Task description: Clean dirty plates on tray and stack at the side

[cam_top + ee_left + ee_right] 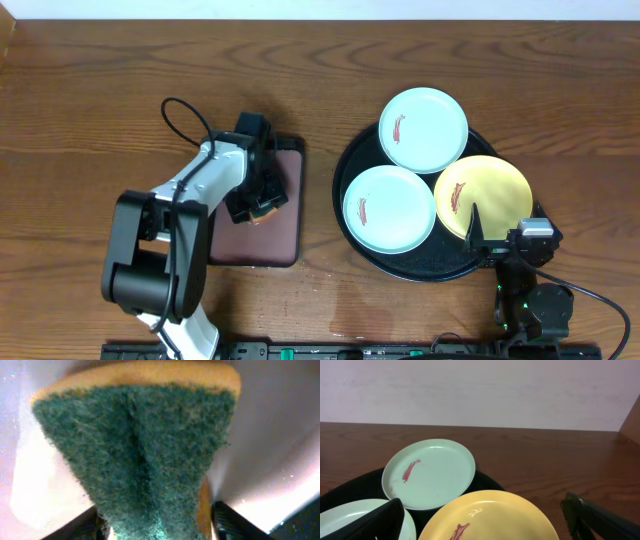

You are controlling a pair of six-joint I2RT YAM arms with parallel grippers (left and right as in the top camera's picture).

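Fingers (235,522) around sponge (135,460) on maroon tray (290,245)

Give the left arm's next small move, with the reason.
Probably close the left gripper firmly on the sponge. The sponge sits between its jaws over the maroon tray, and a tight grip isn't evident. Both mint plates and the yellow plate on the black tray show red smears, so all need wiping.

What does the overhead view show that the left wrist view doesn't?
Only overhead: the black tray holding two mint plates and a yellow plate, each smeared red-brown. Only left wrist: the sponge with its green scouring face close up, between the fingers of the left gripper. Both: the sponge and the maroon tray beneath it.
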